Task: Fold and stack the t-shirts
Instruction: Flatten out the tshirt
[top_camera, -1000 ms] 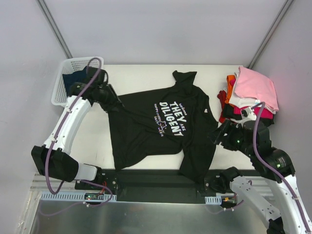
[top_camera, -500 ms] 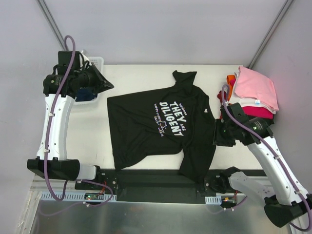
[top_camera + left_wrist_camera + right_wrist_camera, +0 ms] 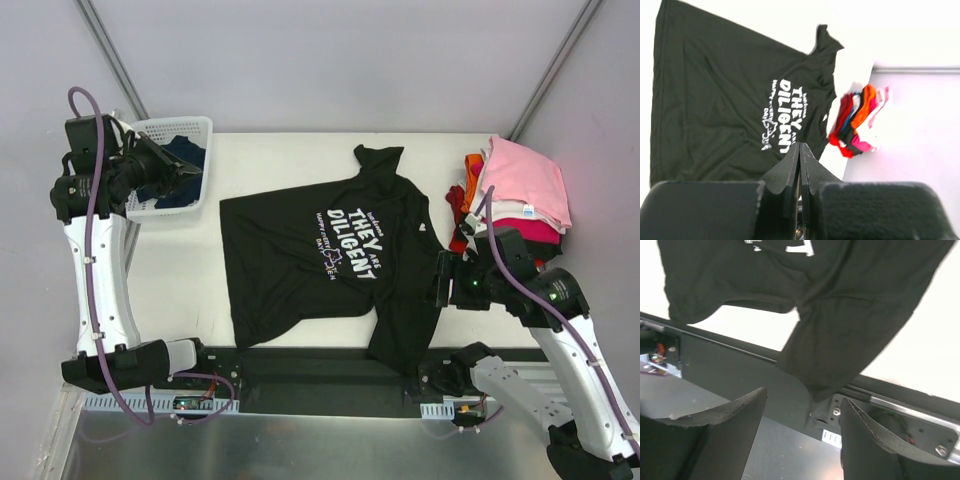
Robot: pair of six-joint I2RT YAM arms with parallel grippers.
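A black t-shirt (image 3: 320, 260) with white lettering lies spread face up across the middle of the table. One sleeve (image 3: 840, 340) hangs over the near edge. A stack of folded t-shirts (image 3: 515, 185), pink on top, sits at the right edge and also shows in the left wrist view as the stack (image 3: 857, 122). My left gripper (image 3: 198, 170) is raised over the basket, shut and empty, clear of the black shirt (image 3: 725, 95). My right gripper (image 3: 446, 280) hovers beside the shirt's right side, open, with nothing between its fingers (image 3: 735, 415).
A white basket (image 3: 190, 122) at the table's back left holds a dark navy cloth (image 3: 185, 152). A black rail (image 3: 300, 365) and a metal frame run along the near edge under the hanging sleeve. Grey walls close in behind and at both sides.
My left gripper shut and lifted back toward the basket. The right arm shifted its pose beside the shirt, its jaws partly closing then widening.
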